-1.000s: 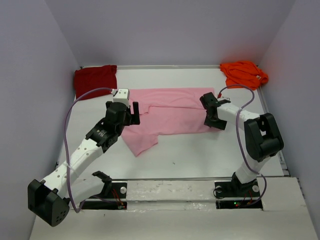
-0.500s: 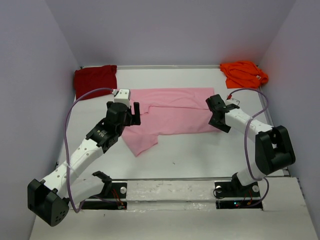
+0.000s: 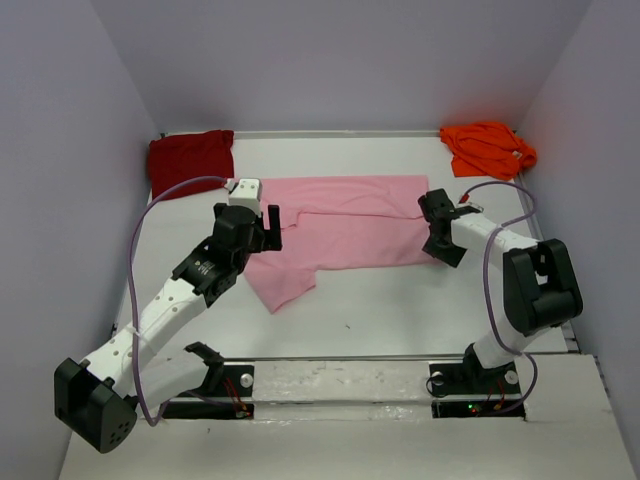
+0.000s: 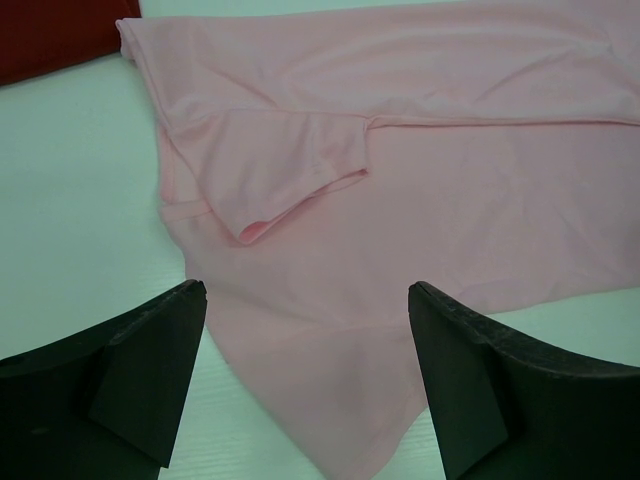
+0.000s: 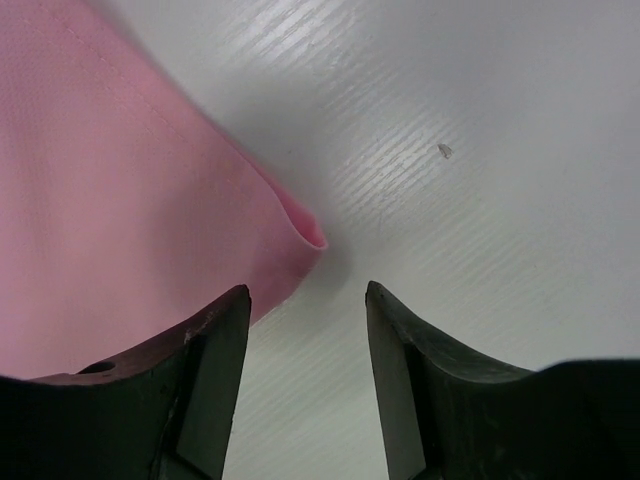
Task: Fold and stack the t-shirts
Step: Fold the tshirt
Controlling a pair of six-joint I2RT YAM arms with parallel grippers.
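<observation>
A light pink t-shirt [image 3: 340, 225] lies spread and partly folded mid-table, one sleeve turned over its body [image 4: 290, 175]. The dark red t-shirt [image 3: 190, 160] is bunched at the back left, and its edge shows in the left wrist view [image 4: 50, 35]. At the back right the orange t-shirt [image 3: 488, 147] lies crumpled. My left gripper [image 3: 268, 228] hovers open over the pink shirt's left lower part [image 4: 305, 290]. Open too, my right gripper [image 3: 443, 250] stands at the shirt's right lower corner [image 5: 306, 290]. That rolled corner [image 5: 305, 232] lies just ahead of its left finger [image 5: 200, 370].
The white table [image 3: 400, 300] is walled by purple panels at the back and both sides. A raised rail runs along the near edge by the arm bases. Both arms' cables loop above the table.
My right gripper has moved right, from over the pink shirt's right edge to its corner, and its jaws have narrowed a little. The left arm has stayed put.
</observation>
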